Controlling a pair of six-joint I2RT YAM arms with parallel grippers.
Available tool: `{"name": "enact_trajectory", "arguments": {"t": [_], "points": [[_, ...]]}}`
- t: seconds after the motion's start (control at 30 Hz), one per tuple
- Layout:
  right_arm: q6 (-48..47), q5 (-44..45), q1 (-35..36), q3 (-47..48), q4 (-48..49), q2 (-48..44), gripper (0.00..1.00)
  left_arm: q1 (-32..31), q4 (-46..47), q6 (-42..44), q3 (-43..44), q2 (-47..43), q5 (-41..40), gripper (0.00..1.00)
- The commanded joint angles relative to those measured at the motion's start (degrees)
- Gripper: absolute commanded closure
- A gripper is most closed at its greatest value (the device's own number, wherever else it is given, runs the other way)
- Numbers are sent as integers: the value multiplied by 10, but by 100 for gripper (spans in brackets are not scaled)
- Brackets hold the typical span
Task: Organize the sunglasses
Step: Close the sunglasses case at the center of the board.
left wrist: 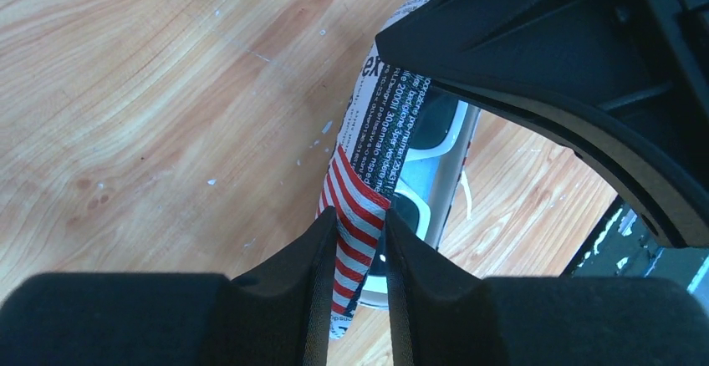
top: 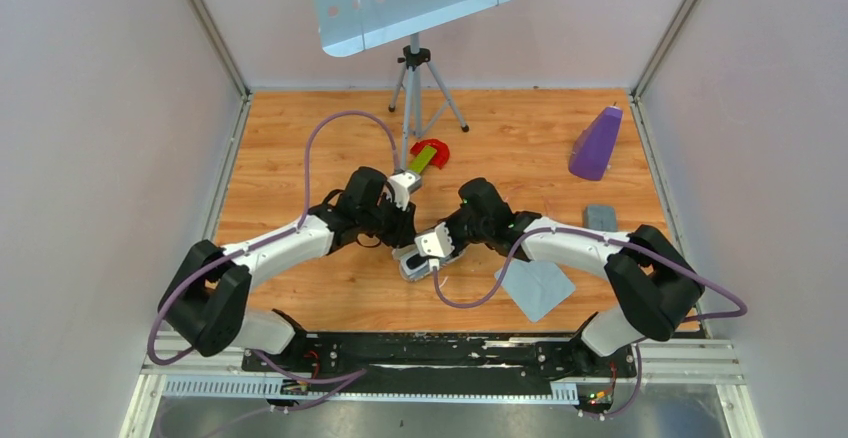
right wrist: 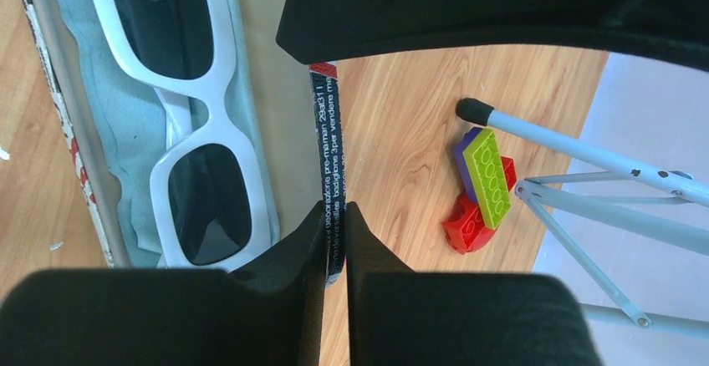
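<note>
The right end effector [right wrist: 336, 209] is shut tight on the thin black edge of the case [right wrist: 326, 132], the edge w/ small white print on it. The sunglasses [right wrist: 191, 124] lie just to the left of its fingers, inside the open case, on the pale blue lining. They have a thick white frame & dark lenses. They do not touch the fingers; a strip of plain inside wall sits btw them.

The left end effector [left wrist: 359, 216] pinches the other side of the case, on a wall w/ red & white stripes. A bit of white frame shows just past that wall, so the sunglasses sit close in front of this end effector too, not held by it.

The case rests on the wooden surface [right wrist: 401, 132], in the middle, btw both arms.

Farther out are toy bricks [right wrist: 483, 184], green, purple & red, next to a leg of a grey tripod [right wrist: 568, 144]. From the top view, a flat blue-grey cloth [top: 537, 288] lies near the right arm. A purple thing [top: 596, 143] stands far back on the right.
</note>
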Motion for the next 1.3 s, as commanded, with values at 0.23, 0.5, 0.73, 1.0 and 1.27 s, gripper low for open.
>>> {"name": "enact_trajectory", "arguments": {"t": [0.23,0.5,0.73,1.0,1.27], "points": [[-9,1,12,-15,0,-35,100,-12,-7,29,4,-66,-62,93],[1,17,15,-9,-13,-46,72,-30,-16,42,8,-76,-85,100],[37,40,15,38,-109,-61,58,-38,-18,56,5,-69,-91,100],[116,46,4,54,-171,-83,57,-40,-19,48,1,-75,-104,100],[455,-67,-69,154,-317,6,60,-39,-44,-48,1,-120,-196,68]]}}
